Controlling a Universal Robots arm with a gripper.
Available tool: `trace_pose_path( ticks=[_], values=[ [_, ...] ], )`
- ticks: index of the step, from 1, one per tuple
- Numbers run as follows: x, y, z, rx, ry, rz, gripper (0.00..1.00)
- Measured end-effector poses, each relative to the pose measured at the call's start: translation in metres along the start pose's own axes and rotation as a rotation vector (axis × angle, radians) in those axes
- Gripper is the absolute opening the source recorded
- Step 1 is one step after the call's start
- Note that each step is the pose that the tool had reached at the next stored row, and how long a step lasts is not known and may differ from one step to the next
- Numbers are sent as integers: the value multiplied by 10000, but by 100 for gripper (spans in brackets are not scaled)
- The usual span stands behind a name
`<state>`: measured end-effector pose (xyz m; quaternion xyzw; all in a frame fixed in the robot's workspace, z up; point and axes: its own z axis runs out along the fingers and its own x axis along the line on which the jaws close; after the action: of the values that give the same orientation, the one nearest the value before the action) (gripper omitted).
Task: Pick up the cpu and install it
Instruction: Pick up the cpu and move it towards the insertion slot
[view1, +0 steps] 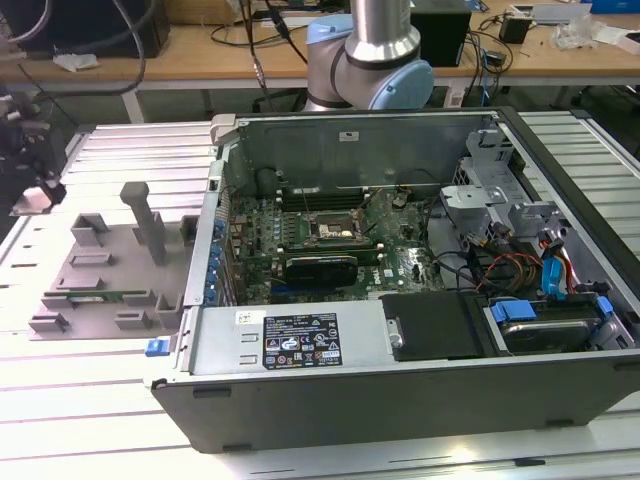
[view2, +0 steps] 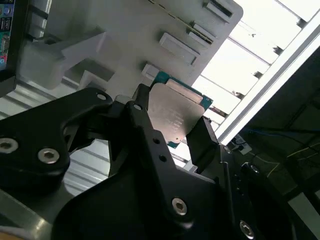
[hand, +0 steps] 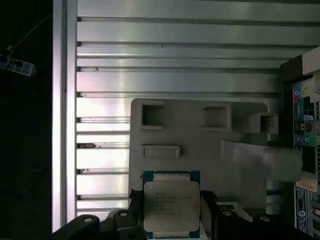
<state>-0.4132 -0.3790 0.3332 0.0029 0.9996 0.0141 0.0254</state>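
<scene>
Claw (hand: 172, 212) clamped on cpu (hand: 171, 202)

Both wrist views show the two black fingers (view2: 202, 135) closed against opposite edges of the cpu, its silver lid facing the cameras and a thin green rim showing around it. The chip sits over one edge of the grey fixture (hand: 200, 145), which lies on the slatted metal surface (hand: 175, 50); chip and fixture do not touch. In the exterior view, the open computer case (view1: 400, 400) stands just beside that fixture, its dark socket (view1: 335, 232) on the motherboard (view1: 400, 265).
</scene>
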Motion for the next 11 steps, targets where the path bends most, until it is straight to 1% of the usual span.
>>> trace_pose_path(
  ticks=[1,2,10,11],
  values=[
    [-5,3,-90,1,-1,0,55],
    [-7,4,-135,0,-3,0,55],
    [-23,14,-462,-3,-16,0,55],
    [-25,15,-490,-6,-18,0,55]
  ],
)
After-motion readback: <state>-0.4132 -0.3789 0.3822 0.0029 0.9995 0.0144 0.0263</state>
